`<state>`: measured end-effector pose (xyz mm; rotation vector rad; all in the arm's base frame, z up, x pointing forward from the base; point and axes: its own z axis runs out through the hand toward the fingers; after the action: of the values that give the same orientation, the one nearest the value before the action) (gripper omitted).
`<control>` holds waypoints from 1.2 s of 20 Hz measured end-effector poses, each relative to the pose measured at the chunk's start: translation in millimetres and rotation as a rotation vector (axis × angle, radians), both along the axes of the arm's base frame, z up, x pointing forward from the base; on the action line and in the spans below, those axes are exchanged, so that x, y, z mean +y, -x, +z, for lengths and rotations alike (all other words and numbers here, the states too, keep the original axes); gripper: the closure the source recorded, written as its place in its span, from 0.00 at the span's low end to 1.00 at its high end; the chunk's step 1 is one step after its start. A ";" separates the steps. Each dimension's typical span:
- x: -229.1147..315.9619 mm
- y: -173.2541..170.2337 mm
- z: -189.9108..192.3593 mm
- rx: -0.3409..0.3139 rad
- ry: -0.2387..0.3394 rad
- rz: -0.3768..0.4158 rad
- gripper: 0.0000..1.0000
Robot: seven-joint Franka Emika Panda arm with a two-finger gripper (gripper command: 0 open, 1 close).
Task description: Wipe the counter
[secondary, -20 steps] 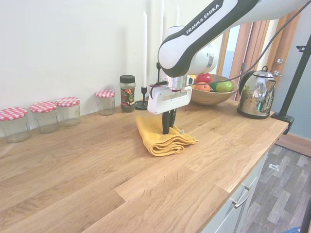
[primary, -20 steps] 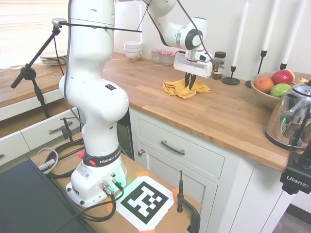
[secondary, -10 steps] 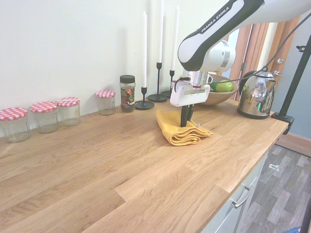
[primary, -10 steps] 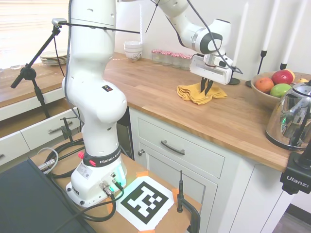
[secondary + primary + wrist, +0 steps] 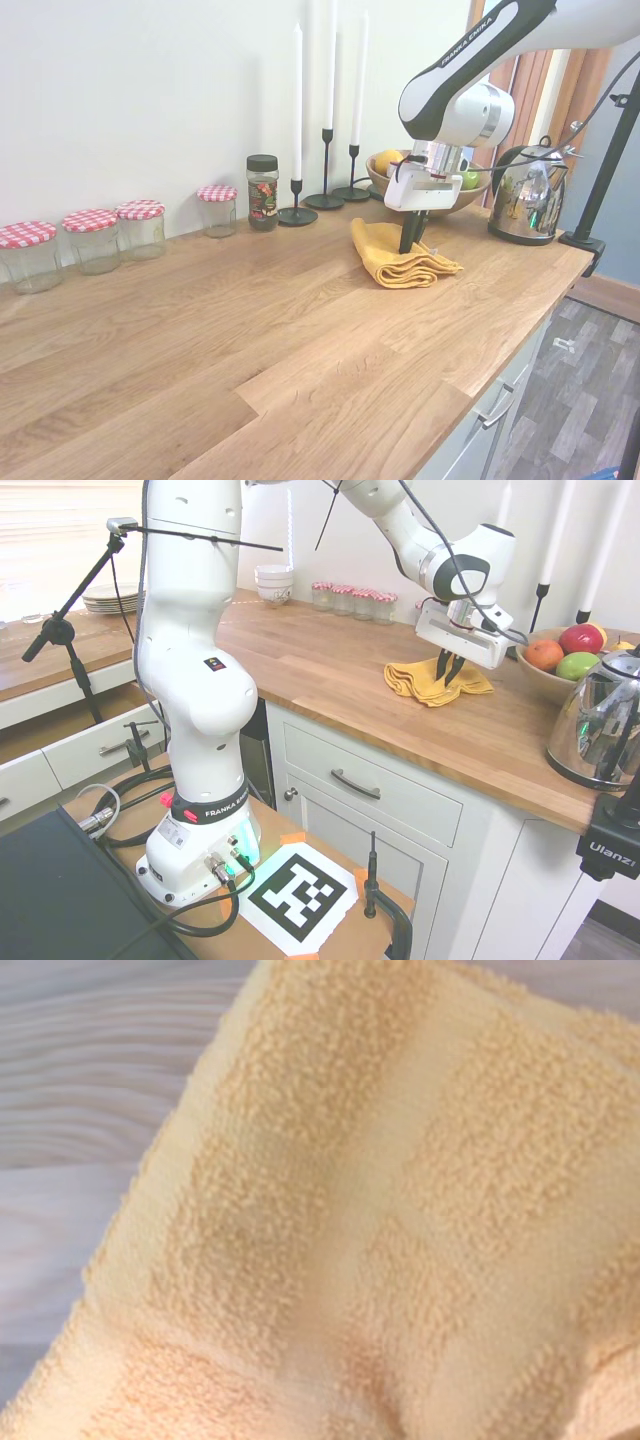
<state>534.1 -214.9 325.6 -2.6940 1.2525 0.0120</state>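
**Folded terry cloth pinned under the claw, near the fruit-bowl end of the counter**

The gripper (image 5: 447, 673) points straight down with its fingers drawn nearly together, pinching the top folds of a yellow terry cloth (image 5: 432, 683) and pressing it onto the counter (image 5: 330, 670). In the second exterior view the gripper (image 5: 408, 243) stands on the cloth's back half, with the stacked folds of the yellow terry cloth (image 5: 398, 262) spilling out in front of it. The wrist view shows only looped pile and a hemmed edge of the yellow terry cloth (image 5: 380, 1210) over wood grain.

Handling, as a judgement: the cloth is light, soft and limp, so it will bunch or unfold if dragged by one corner. A pinch through several layers near the middle, with downward pressure, should keep it flat and sliding. The butcher-block top is stiff and smooth, so the pile should glide with little snagging.

Containers around the claw:
- Just beyond it, a wooden fruit bowl (image 5: 540, 675) holds a red apple, a green apple and an orange.
- Further along the same way, a steel kettle (image 5: 525, 192); contents unseen.
- Well behind it along the wall, a spice jar (image 5: 262, 192) with dark contents.
- Further still, glass jars with red-checked lids (image 5: 95, 238), which look empty.

Candlesticks (image 5: 325, 199) stand close by, easily knocked.
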 end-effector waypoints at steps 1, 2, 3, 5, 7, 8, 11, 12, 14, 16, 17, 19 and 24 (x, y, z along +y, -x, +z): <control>-2.2 0.9 0.0 0.000 0.000 -0.001 1.00; -2.5 1.0 0.0 0.000 0.000 -0.001 1.00; -2.2 0.8 0.0 0.000 0.001 0.000 1.00; -0.2 -0.1 0.1 0.001 0.008 0.009 1.00; 4.7 -2.4 0.9 0.005 0.028 0.029 1.00; 8.0 -3.8 1.4 0.009 0.042 0.038 1.00; 26.8 -10.7 2.9 0.017 0.076 0.061 1.00; 37.2 -13.8 3.1 0.019 0.083 0.067 1.00; 62.6 -19.3 3.5 0.018 0.094 0.080 1.00; 90.0 -22.6 3.9 0.019 0.107 0.092 1.00; 102.5 -23.6 3.9 0.021 0.112 0.097 1.00; 125.8 -24.5 4.2 0.021 0.120 0.106 1.00; 185.3 -25.0 4.4 0.027 0.140 0.129 1.00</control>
<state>559.0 -29.6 330.0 -2.8994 1.1246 -0.0232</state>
